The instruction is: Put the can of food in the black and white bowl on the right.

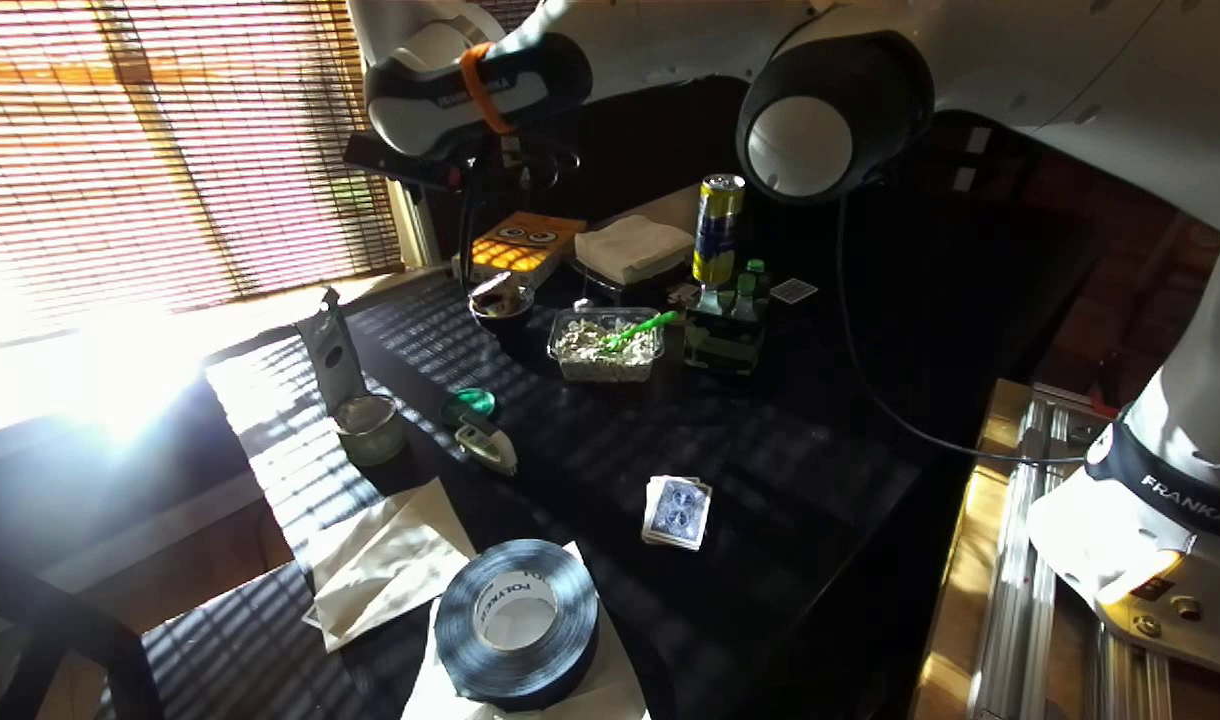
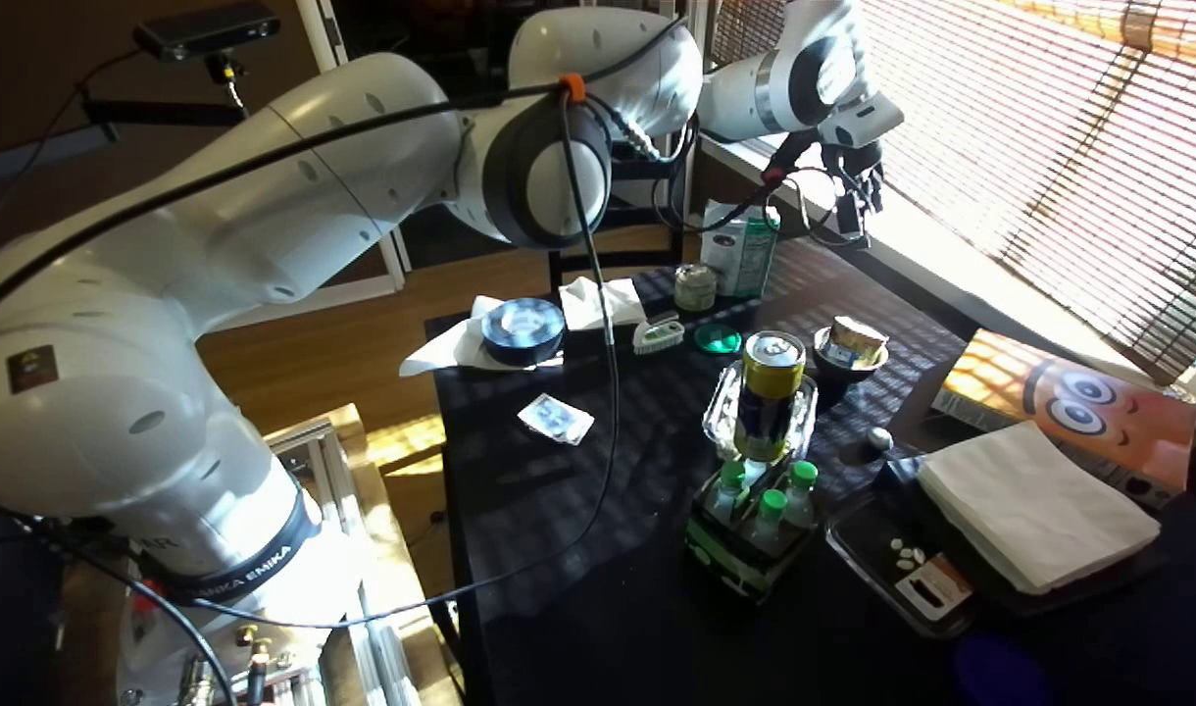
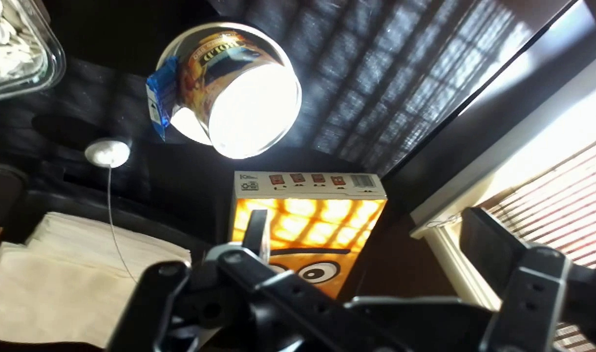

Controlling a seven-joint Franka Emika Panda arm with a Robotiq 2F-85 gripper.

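Observation:
The can of food (image 3: 220, 63) lies tilted in the black and white bowl (image 3: 190, 126), with one end in bright glare. A small blue packet (image 3: 162, 93) sits at the bowl's edge beside it. In both exterior views the can (image 1: 500, 293) (image 2: 856, 340) also shows inside the bowl (image 1: 507, 322) (image 2: 851, 375). My gripper (image 3: 371, 234) is open, with nothing between its fingers. In an exterior view the gripper (image 2: 858, 221) hangs high near the window, above the table and apart from the bowl. Its fingers are dark but can be made out there.
An orange box (image 3: 308, 220) and stacked napkins (image 3: 83, 278) lie near the bowl. A clear food container (image 1: 606, 350), a tall can (image 1: 718, 230) and a bottle carrier (image 2: 750, 539) stand close by. The window sill (image 2: 951, 265) borders the table.

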